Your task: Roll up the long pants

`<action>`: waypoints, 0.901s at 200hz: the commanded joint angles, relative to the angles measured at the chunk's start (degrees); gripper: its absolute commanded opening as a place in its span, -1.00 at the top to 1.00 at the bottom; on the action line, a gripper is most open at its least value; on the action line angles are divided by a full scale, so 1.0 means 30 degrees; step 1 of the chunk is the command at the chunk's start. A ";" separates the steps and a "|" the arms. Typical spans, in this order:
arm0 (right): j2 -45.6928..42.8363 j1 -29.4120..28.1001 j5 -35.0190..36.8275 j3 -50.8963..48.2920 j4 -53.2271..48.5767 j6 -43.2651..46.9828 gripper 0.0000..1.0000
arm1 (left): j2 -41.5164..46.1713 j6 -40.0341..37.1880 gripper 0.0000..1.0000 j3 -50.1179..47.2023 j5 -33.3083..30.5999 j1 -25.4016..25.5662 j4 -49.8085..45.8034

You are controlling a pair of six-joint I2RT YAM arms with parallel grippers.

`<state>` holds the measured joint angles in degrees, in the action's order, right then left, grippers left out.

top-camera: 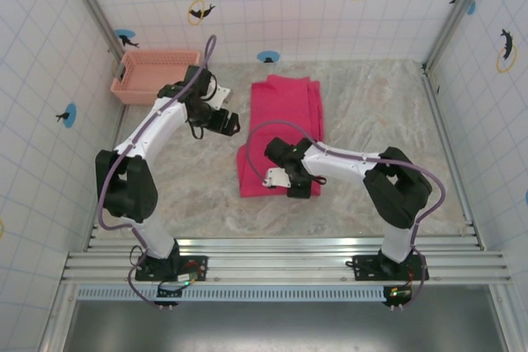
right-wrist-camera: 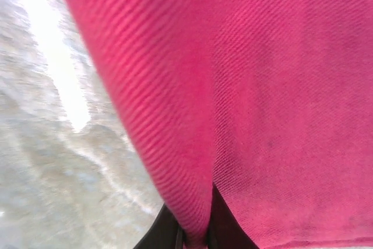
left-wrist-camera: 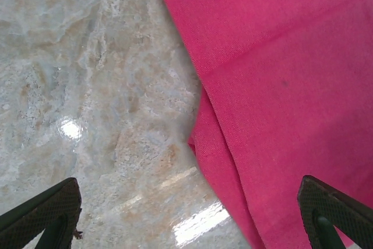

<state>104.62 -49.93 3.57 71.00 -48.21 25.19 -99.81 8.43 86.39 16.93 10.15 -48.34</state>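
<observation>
On the glossy, marbled grey-beige tabletop point(top-camera: 371, 129), the bright magenta-pink, soft cloth long pants point(top-camera: 280, 129) lie folded lengthwise into a narrow strip. It runs from the far middle of the table toward the near edge, around the centre. At the strip's near end the right gripper point(top-camera: 301, 189) is down on the cloth. Seen from the right wrist, its dark fingers point(right-wrist-camera: 166, 234) are pressed together with a raised ridge of the long pants point(right-wrist-camera: 274, 97) pinched between them. The left gripper point(top-camera: 229, 124) hangs just beside the strip's left edge, about halfway along it. From the left wrist, its jaws are spread wide, one black textured fingertip point(left-wrist-camera: 46, 211) over bare tabletop point(left-wrist-camera: 87, 86) and the other over the cloth. The edge of the pants, with an overlapping fold, runs between them; neither fingertip touches it. A pale salmon-pink plastic lattice basket point(top-camera: 132, 88) sits in the far left corner, well apart from the pants.
</observation>
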 commanded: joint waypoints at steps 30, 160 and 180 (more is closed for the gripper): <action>0.1000 0.1451 -0.9684 0.5158 -0.7115 -0.0322 0.98 | 0.1325 -0.2069 -0.95 -0.0478 -0.0984 0.0182 -0.1049; 0.9766 0.6890 -1.6152 1.3157 -1.0869 -0.0789 0.92 | 0.2260 -0.2080 -0.93 -0.0831 0.0101 0.2646 -0.2101; 1.0028 0.7301 -1.6285 1.3188 -1.0915 -0.0718 0.91 | 0.1934 -0.1758 -0.77 -0.1182 0.0509 0.3324 -0.2103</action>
<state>132.94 -29.52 -44.14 108.57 -78.76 21.91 -94.08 2.04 83.55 16.23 17.91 -52.77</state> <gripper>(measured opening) 0.096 0.934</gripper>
